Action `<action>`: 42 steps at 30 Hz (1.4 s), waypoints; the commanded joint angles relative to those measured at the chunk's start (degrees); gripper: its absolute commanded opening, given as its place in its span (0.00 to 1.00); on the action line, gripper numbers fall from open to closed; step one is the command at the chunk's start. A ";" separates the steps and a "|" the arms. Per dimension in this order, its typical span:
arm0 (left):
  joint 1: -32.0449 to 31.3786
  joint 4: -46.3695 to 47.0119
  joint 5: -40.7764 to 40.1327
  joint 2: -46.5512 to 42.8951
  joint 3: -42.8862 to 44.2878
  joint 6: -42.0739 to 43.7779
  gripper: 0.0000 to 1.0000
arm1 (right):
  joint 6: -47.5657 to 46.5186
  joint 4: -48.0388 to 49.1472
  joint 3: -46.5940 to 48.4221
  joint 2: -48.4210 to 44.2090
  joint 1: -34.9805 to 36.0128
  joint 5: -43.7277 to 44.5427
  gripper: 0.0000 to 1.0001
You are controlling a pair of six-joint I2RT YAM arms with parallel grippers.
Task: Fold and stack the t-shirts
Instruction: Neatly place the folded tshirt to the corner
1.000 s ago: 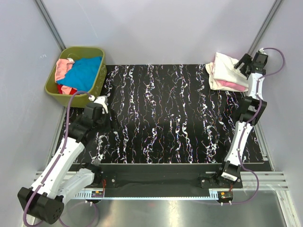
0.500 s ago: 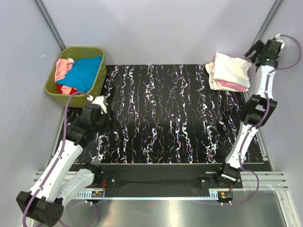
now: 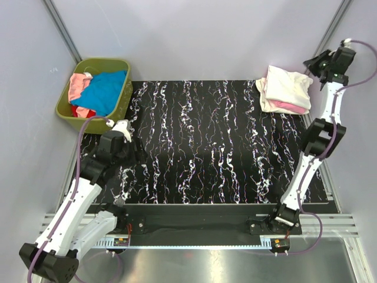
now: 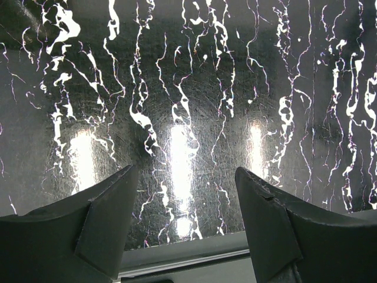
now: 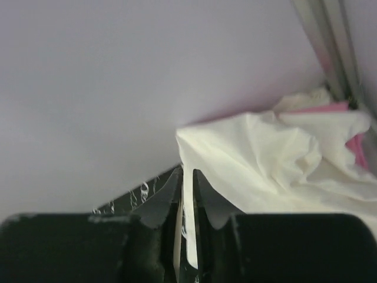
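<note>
Top external: the cream t-shirt (image 3: pixel 285 85) lies folded at the far right corner of the mat (image 3: pixel 200 135), with a folded pink t-shirt (image 3: pixel 293 107) showing under its near edge. That makes three in the stack, with another cream one beneath.

The right gripper (image 3: pixel 315 61) hangs raised just beyond the stack's far right corner, apart from the cloth. In the right wrist view its jaws are drawn almost together, leaving only a slit. Pale cloth shows through the slit, but nothing looks pinched and no cloth is drawn up toward it.

Across the mat, the olive basket (image 3: pixel 65 112) holds a blue t-shirt (image 3: pixel 106 88) on top, a loose pink t-shirt (image 3: pixel 78 85) at its far left and a red t-shirt (image 3: pixel 76 110) at the near edge, all unfolded.

The left gripper (image 3: pixel 122 127) sits just beside the basket's near right corner. In the left wrist view its fingers are spread wide over bare mat, holding nothing.

Judgement: you are between shirts, with one placement done and the next pick not begun.

Next move: take the left arm into the basket, pinch the blue shirt, which lies uppermost, and draw it out onto the mat's middle. Watch that it does not drag the pink one along.
</note>
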 commanded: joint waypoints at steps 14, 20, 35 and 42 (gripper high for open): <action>0.66 2.13 -2.15 1.41 -0.11 -0.63 0.73 | -3.63 -6.33 12.73 17.52 0.94 5.64 0.21; 0.74 1.95 -2.50 2.82 -0.02 -0.64 0.73 | -6.53 0.08 13.34 18.66 -0.20 14.08 0.29; 0.74 1.60 -3.03 4.32 0.07 -0.99 0.73 | -8.30 19.15 13.79 27.19 -1.43 24.37 0.38; 0.74 1.60 -2.86 3.88 0.07 -0.99 0.73 | -5.30 23.72 13.35 24.21 -1.78 29.82 0.66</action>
